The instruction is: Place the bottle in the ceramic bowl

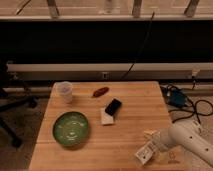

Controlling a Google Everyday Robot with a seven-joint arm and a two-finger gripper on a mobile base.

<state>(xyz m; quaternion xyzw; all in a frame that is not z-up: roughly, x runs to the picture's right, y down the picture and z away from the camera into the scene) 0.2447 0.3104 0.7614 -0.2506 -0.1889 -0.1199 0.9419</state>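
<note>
No bottle can be made out; the tip of the gripper (148, 144) is close to the table's (137, 100) front edge, towards its front right corner. The gripper's fingers stand spread wide and grip nothing that can be confirmed. Whether they are in contact with anything cannot be made out. The white arm (187, 142) enters over the table's right front corner and slopes down towards the table.

Markings: the white gripper carries dark print, which is not legible. No other writing or brand can be read anywhere on the table.

Orientation: the gripper's white part appears to run diagonally, from the table's front edge up and back towards the right edge.

Other items, moving outward:
- A white block (106, 119) lies near the table's centre, with a black block (114, 105) touching or just beside its rear right side.
- A small red-brown item (100, 91) lies further back, near the rear edge.
- The ceramic bowl (71, 129), green and glossy, sits upright by the left edge in the front half, well apart from the gripper. No contents are seen in it.
- A translucent plastic cup (64, 91) stands upright at the rear left corner.
</note>
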